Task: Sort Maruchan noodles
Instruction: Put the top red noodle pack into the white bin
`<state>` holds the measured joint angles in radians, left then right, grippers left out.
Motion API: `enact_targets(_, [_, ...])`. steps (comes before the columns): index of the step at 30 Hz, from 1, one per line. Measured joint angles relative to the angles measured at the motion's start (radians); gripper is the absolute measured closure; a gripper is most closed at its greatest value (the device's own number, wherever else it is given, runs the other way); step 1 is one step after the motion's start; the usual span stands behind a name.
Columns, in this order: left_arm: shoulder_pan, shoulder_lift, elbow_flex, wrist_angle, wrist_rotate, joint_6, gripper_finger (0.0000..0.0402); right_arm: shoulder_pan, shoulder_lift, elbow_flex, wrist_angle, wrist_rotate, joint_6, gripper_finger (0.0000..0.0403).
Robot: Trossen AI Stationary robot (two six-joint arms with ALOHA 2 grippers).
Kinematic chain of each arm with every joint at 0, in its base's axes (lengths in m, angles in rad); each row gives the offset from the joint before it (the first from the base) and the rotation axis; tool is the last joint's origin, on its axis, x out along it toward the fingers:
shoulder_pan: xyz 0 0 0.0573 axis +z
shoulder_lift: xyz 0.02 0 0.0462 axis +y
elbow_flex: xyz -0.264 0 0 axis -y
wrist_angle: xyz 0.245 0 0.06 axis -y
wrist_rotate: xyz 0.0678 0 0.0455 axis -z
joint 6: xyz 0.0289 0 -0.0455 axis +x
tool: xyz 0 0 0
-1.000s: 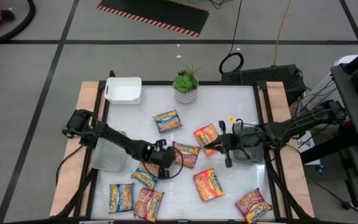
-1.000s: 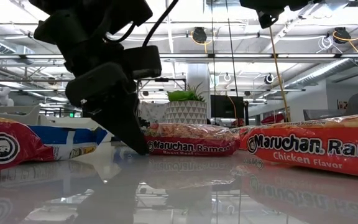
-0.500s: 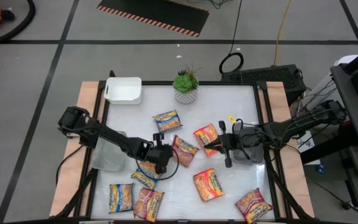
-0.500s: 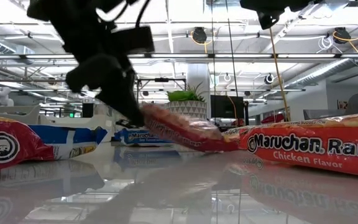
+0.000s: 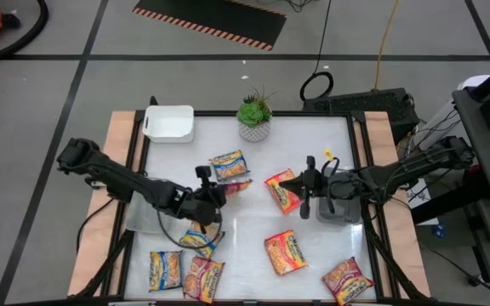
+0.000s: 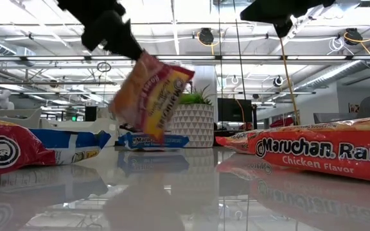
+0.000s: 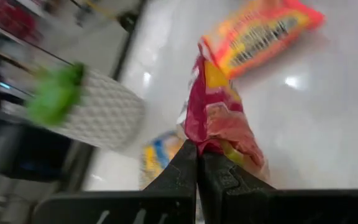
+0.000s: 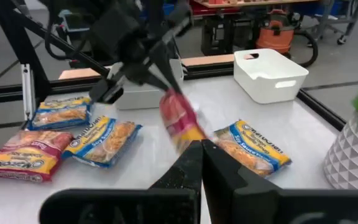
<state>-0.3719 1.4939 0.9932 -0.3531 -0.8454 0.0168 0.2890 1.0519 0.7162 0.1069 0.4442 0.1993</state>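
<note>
My left gripper (image 7: 197, 155) is shut on a dark red Maruchan packet (image 7: 216, 118) held up over the middle of the table (image 5: 245, 221). The low view shows that packet (image 6: 149, 96) in the air. My right gripper (image 8: 202, 152) is shut on nothing and hovers at the right, by an orange-red packet (image 5: 281, 189). A blue-and-yellow packet (image 5: 228, 164) lies flat just beyond the lifted one. Several more packets lie flat along the near side, among them an orange one (image 5: 286, 252) and a blue one (image 5: 166, 269). My left gripper pinches the packet's upper edge (image 7: 199, 144) between its two fingers. The fingers slant down from the table's left side. The packet hangs tilted below the fingertips (image 6: 128, 51), clear of the table.
A white tray (image 5: 170, 123) and a potted plant (image 5: 254, 117) stand at the far edge. One grey tray (image 5: 143, 217) sits under my left arm, another (image 5: 340, 208) under my right. Open table lies between the middle packets.
My left gripper has risen and moved toward the table's far side, tipping up and rolling. The dark red packet lay flat; one edge came up first, then the whole packet lifted clear and now hangs. My right gripper has rolled in place.
</note>
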Motion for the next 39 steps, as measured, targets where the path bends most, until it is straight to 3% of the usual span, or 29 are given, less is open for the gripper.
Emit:
enact_targets(7, [-0.018,-0.037,0.0,-0.013,-0.123,0.105,0.0401,-0.008,0.03,0.0,0.015,-0.002,0.024,0.0388])
enact_targets(14, [-0.012,-0.064,0.0,0.081,-0.197,0.184,0.0401,-0.035,0.17,0.0,0.06,-0.06,-0.034,0.0309])
enact_targets(18, [-0.015,-0.096,0.0,0.157,-0.195,0.249,0.0401,-0.064,0.243,0.0,0.141,-0.064,-0.029,0.0255])
enact_targets(24, [-0.03,-0.126,0.0,0.202,-0.192,0.303,0.0401,-0.096,0.33,0.0,0.247,-0.164,-0.038,0.0198])
enact_targets(39, [-0.057,-0.136,0.0,0.366,-0.065,0.375,0.0401,-0.101,0.482,0.001,0.489,-0.155,-0.163,0.0148])
